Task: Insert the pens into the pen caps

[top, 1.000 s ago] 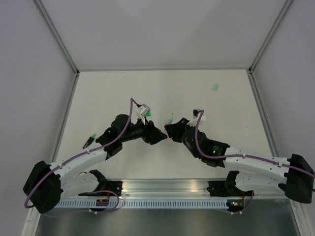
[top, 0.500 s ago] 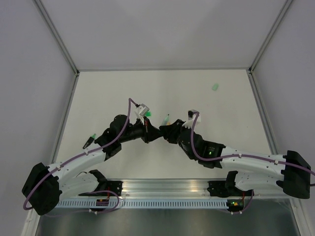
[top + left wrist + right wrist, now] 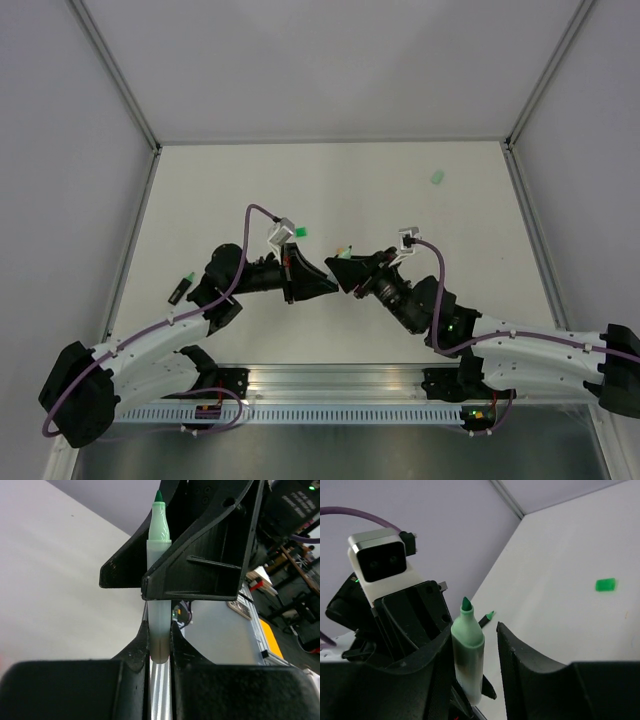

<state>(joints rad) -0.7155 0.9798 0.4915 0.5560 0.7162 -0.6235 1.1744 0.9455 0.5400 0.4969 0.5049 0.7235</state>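
1. The dark pen (image 3: pixel 181 288) lies at the worktop's (image 3: pixel 250 180) left edge, close beside the left arm.
2. The left gripper (image 3: pixel 160 635) is clamped on the butt end of the mint pen (image 3: pixel 159 527).
3. The right gripper (image 3: pixel 475 640) stands part-open round the same pen, with one finger touching it. Risk: if I pull away askew, that finger could drag the pen crooked or loose.
4. A green cap (image 3: pixel 437 177) lies at the far right.
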